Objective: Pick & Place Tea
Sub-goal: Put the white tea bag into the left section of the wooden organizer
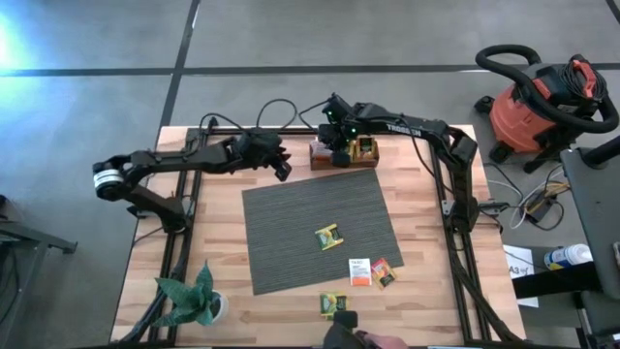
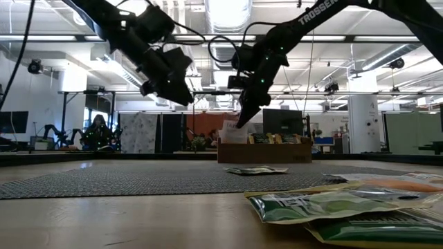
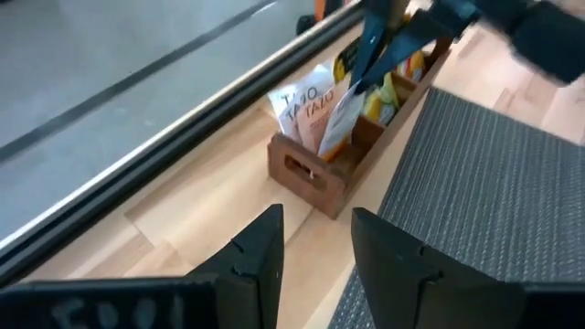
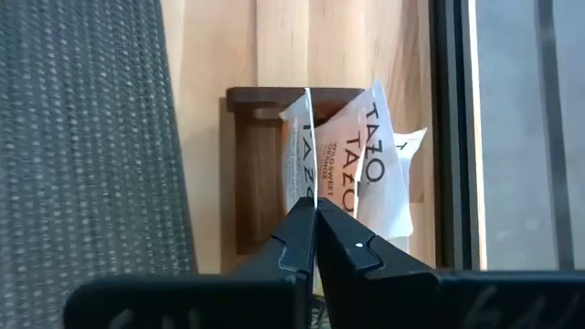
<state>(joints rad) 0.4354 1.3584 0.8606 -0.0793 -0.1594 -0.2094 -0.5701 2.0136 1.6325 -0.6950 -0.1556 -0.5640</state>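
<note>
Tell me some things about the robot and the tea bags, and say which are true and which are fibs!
1. The right hand pinches a white tea packet over the wooden box. True.
2. The left hand holds a packet. False: it is open and holds nothing.
3. One tea packet lies fully on the grey mat. True.
4. The plant stands on the mat. False: it stands on the bare table, at a corner.

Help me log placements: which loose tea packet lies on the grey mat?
The green-and-yellow packet lies fully on the grey mat. Of the other three loose packets, two lie across the mat's edge and one lies on bare wood.
</note>
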